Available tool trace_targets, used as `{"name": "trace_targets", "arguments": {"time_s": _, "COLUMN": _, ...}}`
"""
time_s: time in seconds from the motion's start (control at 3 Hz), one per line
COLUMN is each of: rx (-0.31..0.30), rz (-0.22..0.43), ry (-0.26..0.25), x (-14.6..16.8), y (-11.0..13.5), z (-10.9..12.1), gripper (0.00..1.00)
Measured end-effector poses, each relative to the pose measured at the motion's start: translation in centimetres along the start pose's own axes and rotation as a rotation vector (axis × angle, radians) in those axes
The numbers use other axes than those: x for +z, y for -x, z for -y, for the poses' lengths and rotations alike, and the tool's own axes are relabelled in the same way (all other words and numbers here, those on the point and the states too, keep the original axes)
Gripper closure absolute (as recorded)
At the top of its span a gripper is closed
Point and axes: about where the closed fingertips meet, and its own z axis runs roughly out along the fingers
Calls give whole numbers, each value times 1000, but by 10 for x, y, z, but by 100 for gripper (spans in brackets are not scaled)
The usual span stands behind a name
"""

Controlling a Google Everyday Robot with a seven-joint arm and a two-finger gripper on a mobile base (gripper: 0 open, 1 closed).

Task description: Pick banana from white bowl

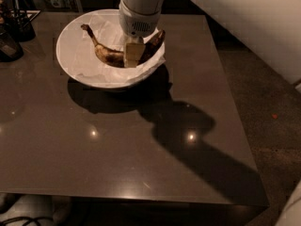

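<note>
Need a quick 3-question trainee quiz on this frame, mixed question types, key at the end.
1. Multiple choice: where is the gripper? A) down in the white bowl, at the middle of the banana; B) hanging past the table's right edge; C) resting on the tabletop.
2. True or false: the banana lies on the table beside the bowl.
3. Fill in: the bowl is lined with crumpled white ____.
Key: 1 A; 2 false; 3 paper.

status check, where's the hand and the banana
Hand down inside white bowl, over middle of banana. Banana held in gripper, being lifted. Dark containers at left table edge, apart from bowl.
</note>
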Motion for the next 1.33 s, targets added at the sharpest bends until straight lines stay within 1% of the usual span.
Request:
{"name": "trace_targets", "arguments": {"time_s": 0.33, "rx": -2, "rz": 13, "ry": 20, "x": -11, "y": 3, "z": -6, "gripper": 100}}
{"name": "trace_targets", "arguments": {"time_s": 0.67, "rx": -5, "rz": 66, "ry": 49, "x": -26, "y": 10, "z": -28, "gripper": 100}}
{"name": "trace_targets", "arguments": {"time_s": 1.0, "rx": 1, "rz": 96, "ry": 85, "x": -43, "y": 15, "z": -55, "gripper": 100}}
{"name": "trace_targets", "arguments": {"time_s": 1.33, "rx": 1, "rz": 98, "ry": 86, "x": -44, "y": 16, "z": -55, "gripper": 100}}
